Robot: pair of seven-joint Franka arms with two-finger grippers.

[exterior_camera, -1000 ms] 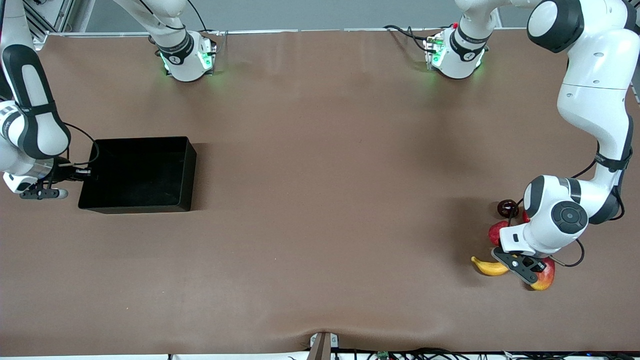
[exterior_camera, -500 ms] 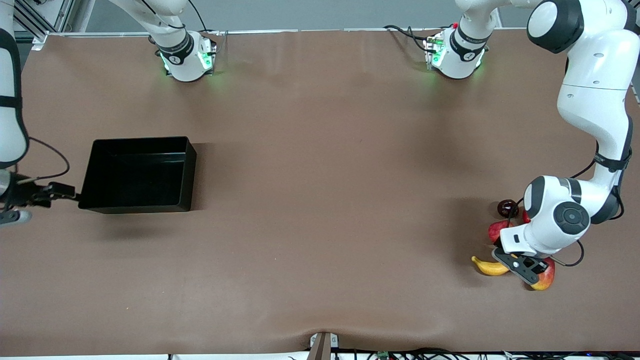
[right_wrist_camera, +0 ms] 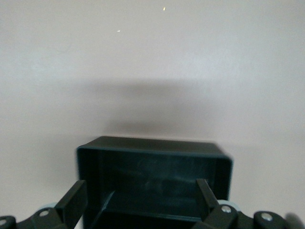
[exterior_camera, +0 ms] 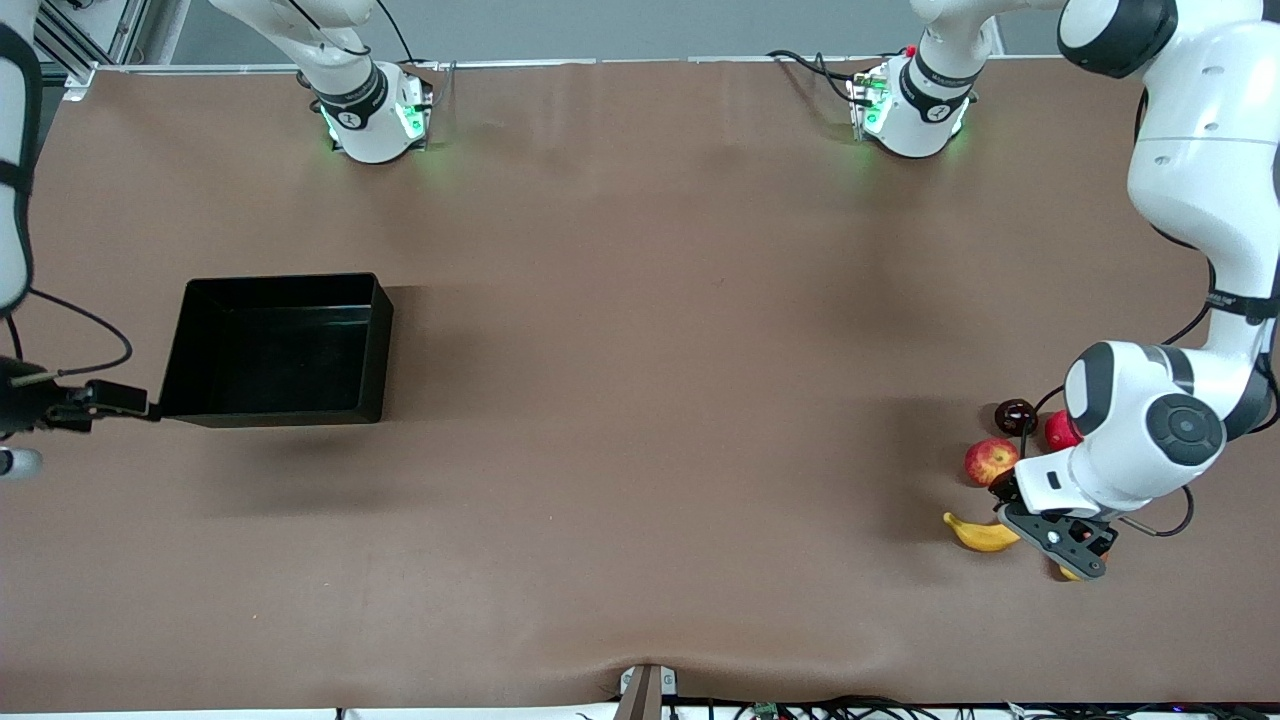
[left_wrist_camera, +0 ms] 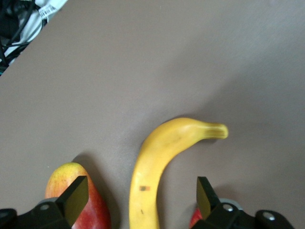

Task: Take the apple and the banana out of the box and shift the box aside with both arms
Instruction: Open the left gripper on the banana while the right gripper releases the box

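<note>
The yellow banana lies near the left arm's end of the table. My left gripper hovers low over it, open, one finger on each side of the fruit and neither touching it. The red apple with yellow streaks rests uncovered, a little farther from the front camera than the banana. The black box stands empty toward the right arm's end. My right gripper is open high above the table, clear of the box, holding nothing.
A red-yellow mango lies beside the banana, mostly hidden under the left gripper in the front view. A small dark-red fruit and another red fruit sit beside the apple. Cables run along the table's front edge.
My right gripper let go of the box's wall, opened and drew back from it. My left gripper opened over the banana and shifted slightly, uncovering the apple.
</note>
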